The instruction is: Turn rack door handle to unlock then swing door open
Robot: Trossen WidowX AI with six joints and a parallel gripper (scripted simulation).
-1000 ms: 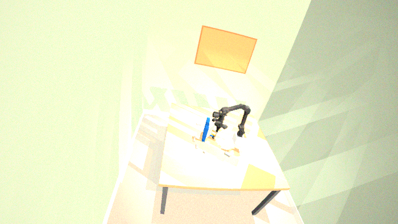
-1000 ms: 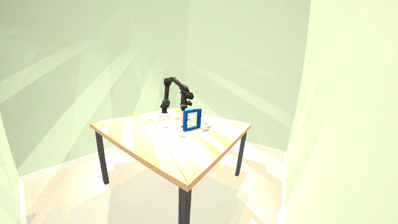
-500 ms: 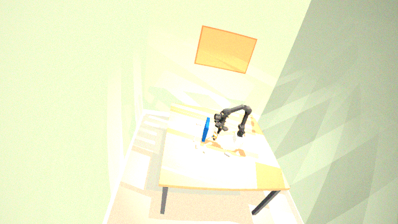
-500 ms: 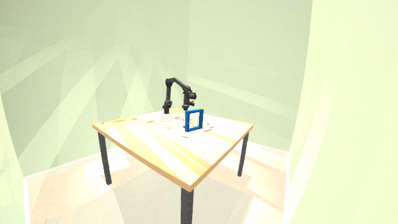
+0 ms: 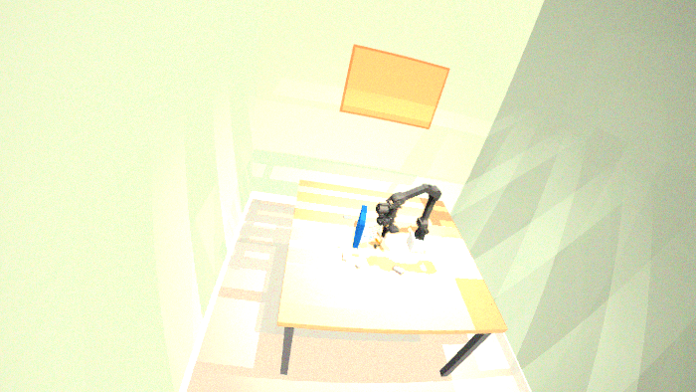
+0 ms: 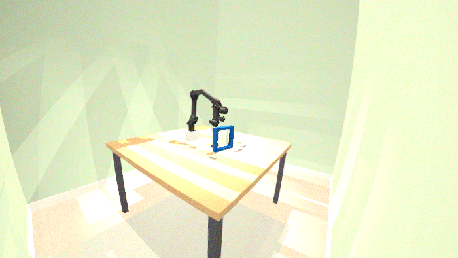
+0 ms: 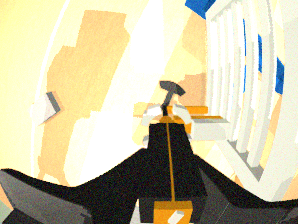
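Observation:
The blue rack frame [image 5: 360, 227] [image 6: 214, 141] stands upright on the table [image 5: 338, 303] [image 6: 235, 191]. The white slatted door [image 7: 224, 65] fills the right of the wrist view, with blue frame parts behind its slats. It stands apart from the frame at an angle, partly open; I cannot tell how far. My gripper [image 5: 384, 234] [image 6: 214, 126] [image 7: 168, 157] points down on the door's near side, shut on the handle. The fingers hide most of the handle; a dark T-shaped piece [image 7: 171, 89] and orange bars [image 7: 200, 109] show beyond the fingertips. The handle's exact turn is unclear.
A small grey-white block [image 5: 398, 270] [image 7: 46, 108] lies on the table, away from the door. Another small block [image 6: 212, 157] lies beside the blue frame, and several pale pieces [image 6: 238, 149] lie on its other side. The arm's white base [image 6: 191, 135] stands behind. Glare blurs details.

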